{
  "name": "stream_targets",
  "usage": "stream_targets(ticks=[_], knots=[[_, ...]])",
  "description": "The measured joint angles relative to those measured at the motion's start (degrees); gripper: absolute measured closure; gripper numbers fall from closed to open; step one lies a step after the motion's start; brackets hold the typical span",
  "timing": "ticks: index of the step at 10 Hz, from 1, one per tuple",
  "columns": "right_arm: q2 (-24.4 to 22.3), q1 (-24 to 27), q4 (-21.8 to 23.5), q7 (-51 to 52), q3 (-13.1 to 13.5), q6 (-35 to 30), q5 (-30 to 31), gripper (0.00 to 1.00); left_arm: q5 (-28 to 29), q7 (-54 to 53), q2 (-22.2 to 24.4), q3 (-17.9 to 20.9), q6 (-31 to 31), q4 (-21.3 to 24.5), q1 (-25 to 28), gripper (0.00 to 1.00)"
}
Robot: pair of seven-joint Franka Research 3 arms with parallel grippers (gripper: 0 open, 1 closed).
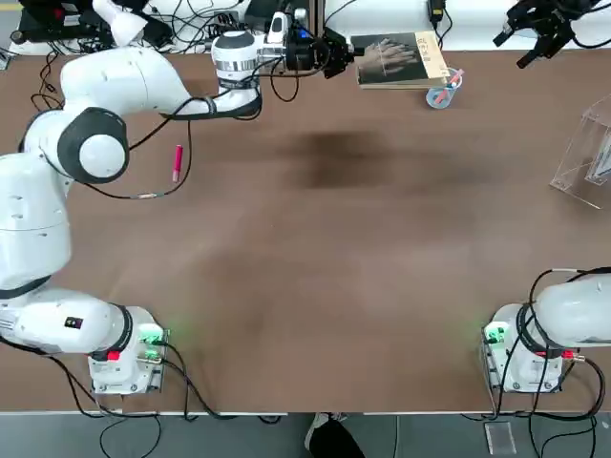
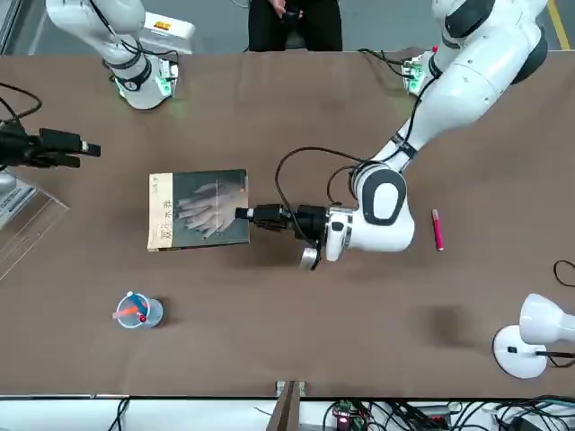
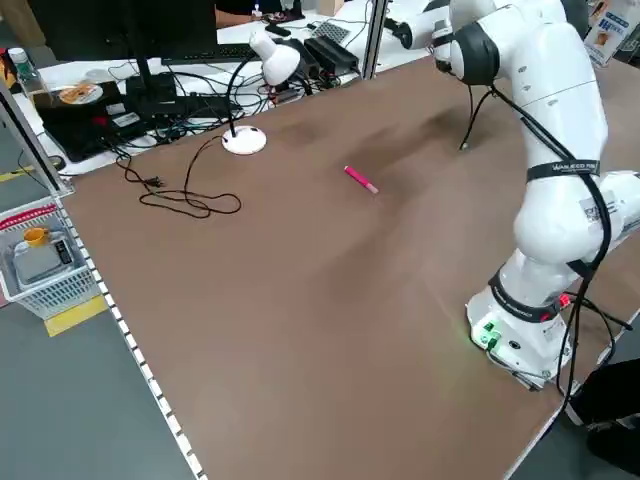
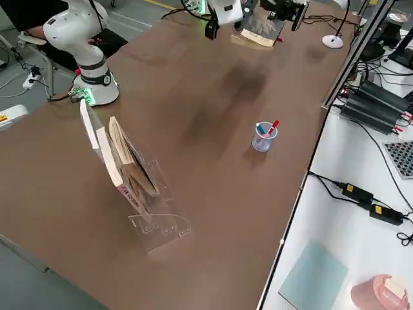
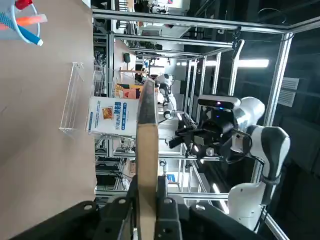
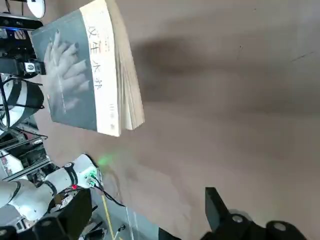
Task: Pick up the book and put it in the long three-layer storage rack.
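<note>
Stretching right across the brown table (image 1: 315, 286), the left arm has its gripper (image 2: 243, 214) lying level, fingers pinched tight on the edge of the book (image 2: 199, 209). From the wrist camera the book's thin edge stands straight up between the two pads, so the hold is a narrow one, on one side only. The book looks to be held flat and lifted high at the far side of the table, its tan strip pointing away from the gripper.

Off to the robot's right stands the clear rack (image 4: 139, 194), already holding a couple of books (image 4: 119, 155) leaning in its slots. It is well apart from the held book. The right gripper (image 2: 85, 151) hangs above the table near the held book with its jaws spread wide and nothing in them.

Smaller things lie nearby: a clear pen cup (image 2: 135, 311) with pens in it, just beside the book, and a pink pen (image 1: 178, 162) by the left arm's elbow.

My worry is the grip. Held by one edge with all its weight out beyond the pads, the book could droop or twist out during the long carry. A low swing could also clip the pen cup and tip it. At the rack, a sagging book may catch the acrylic wall instead of sliding into a slot.
</note>
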State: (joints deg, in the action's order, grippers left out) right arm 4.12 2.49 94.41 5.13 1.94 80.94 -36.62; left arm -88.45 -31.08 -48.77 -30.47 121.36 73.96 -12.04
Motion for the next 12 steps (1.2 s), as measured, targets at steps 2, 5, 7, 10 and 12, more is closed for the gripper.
stream_targets(ticks=[2,5,7,10,12], knots=[[1.0,1.0,0.5,1.7,0.0,0.0,-2.0,0.00,-0.9,0.0,-0.3,0.0,0.9,0.0,-1.0,0.99],[2.8,2.5,1.0,3.7,0.0,0.0,-5.6,0.00,-1.3,0.0,-0.4,0.0,3.3,-0.4,-2.9,0.99],[4.6,3.5,1.1,5.6,0.1,0.0,-7.0,0.00,-1.4,0.0,-0.4,0.0,4.1,-0.6,-3.4,0.99],[6.5,4.5,1.2,7.2,0.1,0.0,-8.6,0.00,-1.4,0.0,-0.4,0.2,4.5,-0.6,-3.5,0.99],[7.4,5.3,1.7,9.0,0.1,-0.1,-11.0,0.00,-1.4,0.0,-0.4,0.3,4.5,-0.6,-3.5,0.99]])
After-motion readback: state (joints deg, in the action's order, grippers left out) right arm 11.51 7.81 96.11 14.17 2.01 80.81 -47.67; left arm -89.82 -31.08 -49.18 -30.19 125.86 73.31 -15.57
